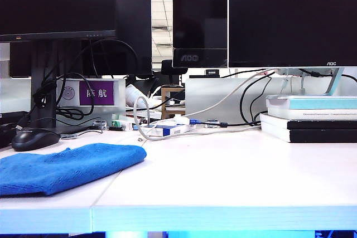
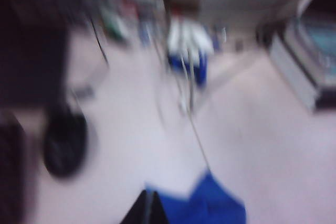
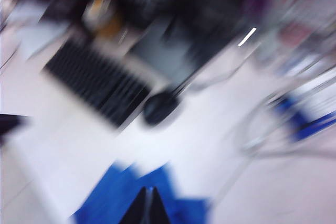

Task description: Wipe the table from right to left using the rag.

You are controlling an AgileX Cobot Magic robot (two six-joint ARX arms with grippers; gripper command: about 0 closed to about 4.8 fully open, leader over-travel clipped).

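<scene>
The bright-blue rag (image 1: 61, 168) lies rumpled and flat at the left end of the white table (image 1: 223, 176), near its front edge. Neither arm shows in the exterior view. Both wrist views are blurred by motion. In the left wrist view, my left gripper (image 2: 148, 205) is shut, its dark fingertips together above the table beside a corner of the rag (image 2: 210, 203). The right wrist view has my right gripper (image 3: 148, 200) shut as well, hovering over the rag (image 3: 110, 198) with nothing held between its fingers.
A black mouse (image 1: 34, 137) sits just behind the rag. A keyboard (image 3: 97, 82) lies further left. Cables and a small blue-white box (image 1: 167, 129) run along the back. Stacked books (image 1: 312, 118) stand at the right rear under a monitor (image 1: 290, 18).
</scene>
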